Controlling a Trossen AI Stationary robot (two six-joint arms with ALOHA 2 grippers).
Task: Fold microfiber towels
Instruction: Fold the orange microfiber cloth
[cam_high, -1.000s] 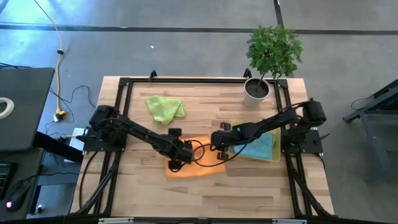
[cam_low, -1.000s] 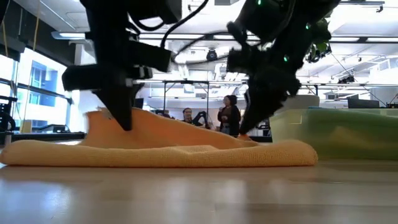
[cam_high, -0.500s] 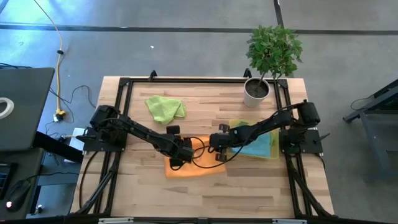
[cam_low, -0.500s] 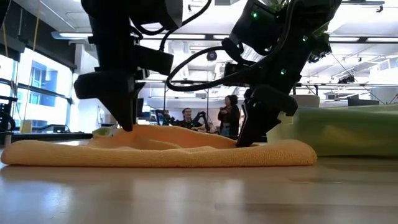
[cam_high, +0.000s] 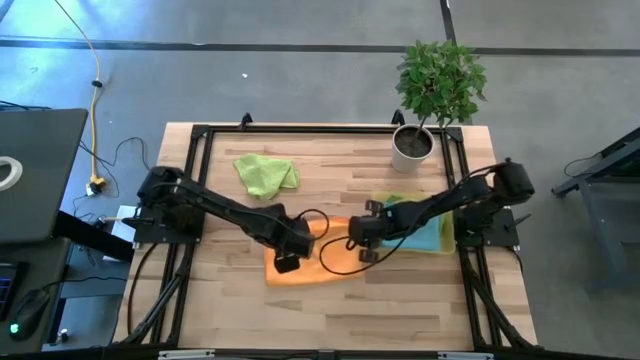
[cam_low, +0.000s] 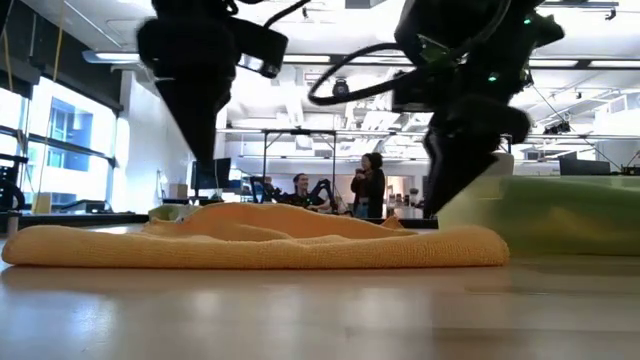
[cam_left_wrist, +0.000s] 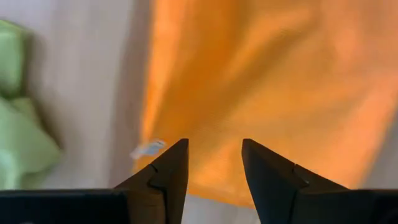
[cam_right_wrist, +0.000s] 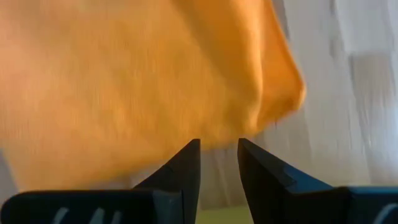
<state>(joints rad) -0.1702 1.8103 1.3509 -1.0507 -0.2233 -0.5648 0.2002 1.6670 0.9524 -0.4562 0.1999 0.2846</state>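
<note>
So the orange towel (cam_high: 305, 262) is laid flat near the front middle of the table (cam_high: 220, 300), folded over, with the top layer a bit rumpled in the low view. The left gripper (cam_high: 286, 262) is hung just above its left part, fingers parted with a clear gap, nothing held. The right gripper (cam_high: 362, 250) is seen over the towel's right edge, fingers apart by a narrower gap, also empty as far as the wrist view shows.

A crumpled green towel (cam_high: 266, 174) is left at the back left, not yet folded. A yellow-green bin with a teal towel in it is parked at the right, just beside the orange one.

What could go wrong from here, as a guess:
- The top layer isn't pressed down, so the fold could be sprung open or left lopsided if nothing is smoothed.
- A loop of cable (cam_high: 335, 250) is hung in the air above the towel between the grippers; the cloth could be snagged and dragged by it.
- With the right gripper that near the bin, the bin could be knocked askew.
- A pinch through both layers would mean the whole thing gets lifted instead of one flap.
</note>
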